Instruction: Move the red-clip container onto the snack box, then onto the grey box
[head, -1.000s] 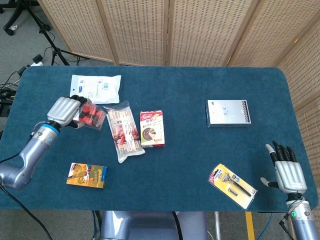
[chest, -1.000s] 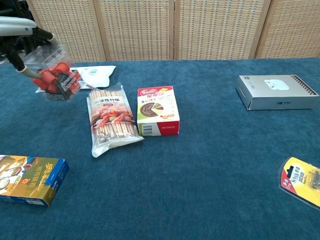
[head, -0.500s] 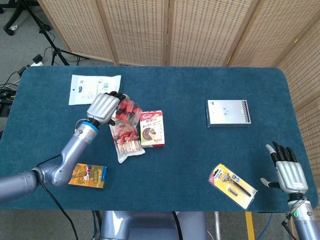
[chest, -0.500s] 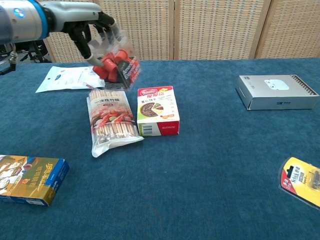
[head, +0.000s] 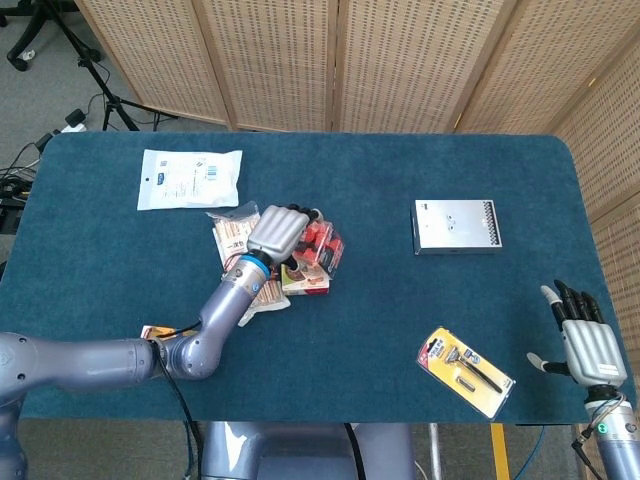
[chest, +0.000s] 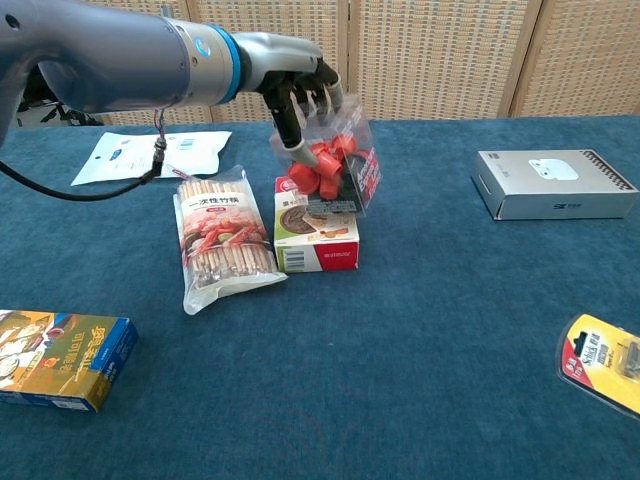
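My left hand grips the clear container of red clips from above. The container hangs just over the red-and-white snack box, tilted, its lower edge at the box's top face; whether they touch I cannot tell. The grey box lies flat at the right of the blue table. My right hand hovers open over the table's right front corner, shown only in the head view.
A bag of bamboo chopsticks lies left of the snack box. A white pouch sits at the back left, a yellow-blue box at the front left, a yellow razor pack at the front right.
My left hand has carried the clip container rightward from over the stick bag to above the snack box. The right hand has barely moved.
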